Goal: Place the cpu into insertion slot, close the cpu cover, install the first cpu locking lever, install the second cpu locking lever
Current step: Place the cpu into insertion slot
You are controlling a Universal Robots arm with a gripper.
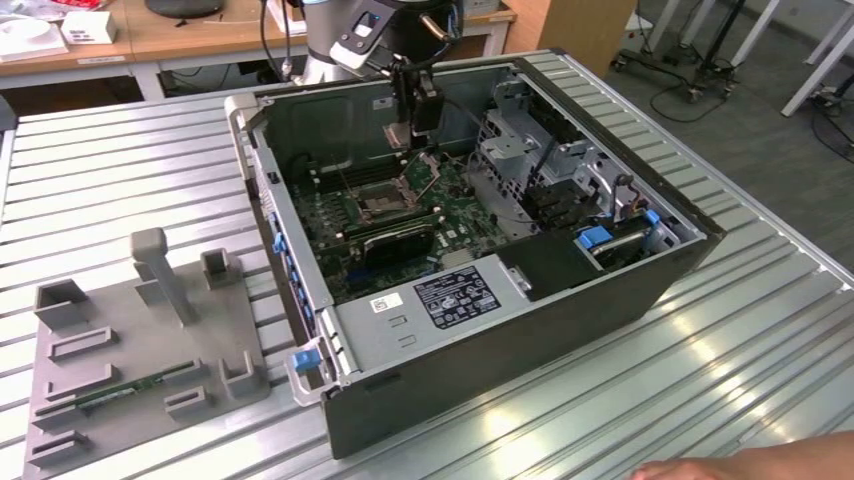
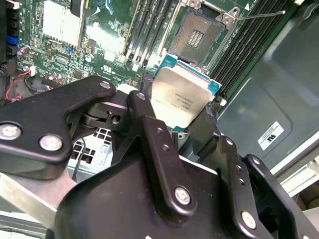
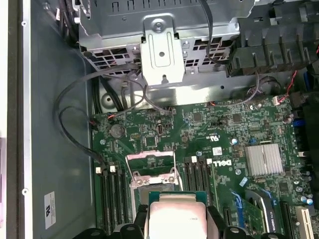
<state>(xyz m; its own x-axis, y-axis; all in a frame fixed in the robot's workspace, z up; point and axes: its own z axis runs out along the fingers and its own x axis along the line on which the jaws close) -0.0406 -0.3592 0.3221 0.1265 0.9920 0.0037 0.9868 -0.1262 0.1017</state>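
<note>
Overall: bright, even, from overhead.
Glare: pale sheen on cpu (image 2: 184, 97) inside pincer (image 2: 177, 106); white streaks on ribbed table (image 1: 747, 335) well beside it.
Shadow: soft, within case (image 1: 534, 330) below pincer.

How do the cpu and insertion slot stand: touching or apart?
Apart. In the exterior view the cpu, gripped by the claw, hangs well above the insertion slot.

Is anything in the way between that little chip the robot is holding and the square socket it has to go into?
Nothing visible does. The gripper holds the cpu in the air over the board, and the insertion slot lies uncovered, its contact field bare, with only open space between them.
</note>
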